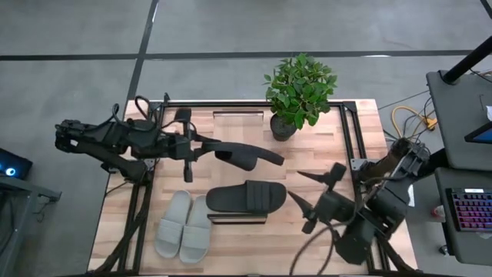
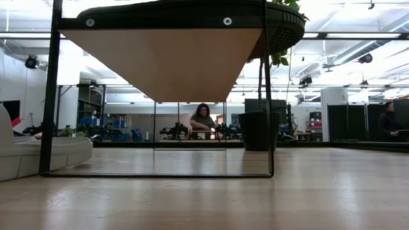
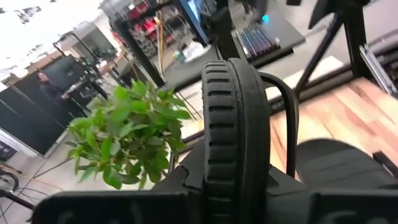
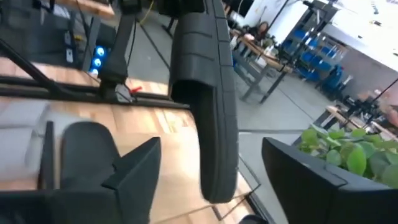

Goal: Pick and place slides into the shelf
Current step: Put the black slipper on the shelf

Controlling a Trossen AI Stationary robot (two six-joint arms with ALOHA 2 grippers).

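Left side: the pale grey pair (image 1: 184, 225) is seen lying side by side on the tabletop (image 1: 254, 242), near its front edge, not yet placed.

Above it, the left gripper (image 1: 187, 146) is extended from the left over the middle of the table. A dark slide (image 1: 250, 156) is held out from it in the air; in the left wrist view the ridged sole (image 3: 235, 124) is seen edge-on, pinched between the jaws, which are pressed nearly together on it.

Centre: a second dark slide (image 1: 246, 197) is resting flat, apparently on the shelf's plank top, just beside the grey pair. From table height the shelf (image 2: 166, 61) is seen as a plank on thin dark rails, with a dark sole on top.

Behind centre, a potted plant (image 1: 298, 92) is standing near the far edge.

Right: the right gripper (image 1: 315, 196) is positioned just right of the resting dark slide, jaws spread wide, nothing held. In its wrist view the airborne slide (image 4: 208, 99) is seen hanging between its fingers without contact.

Step judged in hand: the second dark slide is being carried to the shelf. Next move: it is to be gripped at its free end by the right gripper, before release by the left.
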